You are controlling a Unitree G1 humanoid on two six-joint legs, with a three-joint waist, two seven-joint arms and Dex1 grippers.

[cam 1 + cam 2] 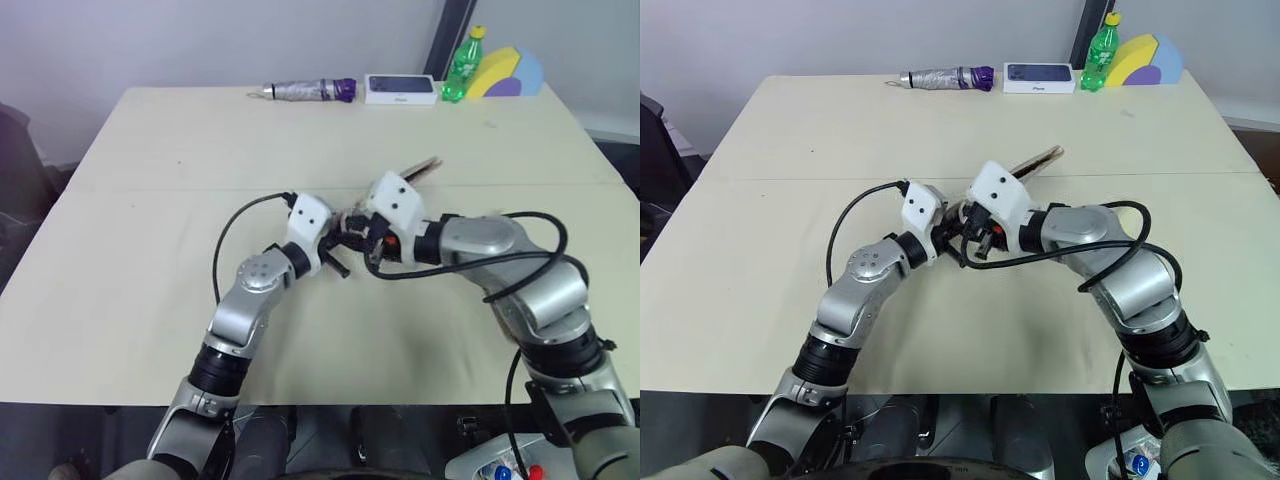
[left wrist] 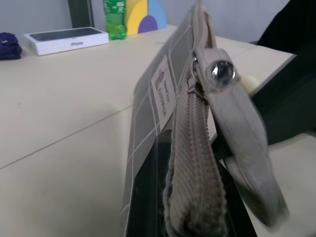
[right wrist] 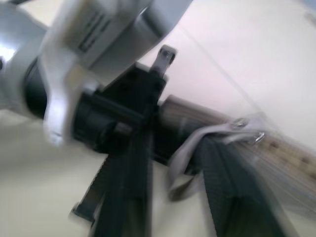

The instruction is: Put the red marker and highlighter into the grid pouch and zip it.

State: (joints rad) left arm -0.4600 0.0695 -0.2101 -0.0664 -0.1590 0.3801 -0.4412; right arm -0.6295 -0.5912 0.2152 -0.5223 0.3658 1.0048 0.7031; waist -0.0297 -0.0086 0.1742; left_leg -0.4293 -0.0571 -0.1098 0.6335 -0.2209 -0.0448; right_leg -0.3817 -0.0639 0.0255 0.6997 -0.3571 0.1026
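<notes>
Here the left gripper [image 1: 952,232], fingers closed on the grid pouch [image 2: 153,123], holds it edge-up above the bench [image 1: 150,200] centre; the right gripper's [image 1: 372,240] fingers are slightly open.

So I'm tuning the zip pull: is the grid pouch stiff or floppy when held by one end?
Probably floppy: the grid pouch is thin fabric, held edge-up by the left gripper. Its strap droops in a loop, so it likely sags and twists under a pull. It also looks light.
</notes>
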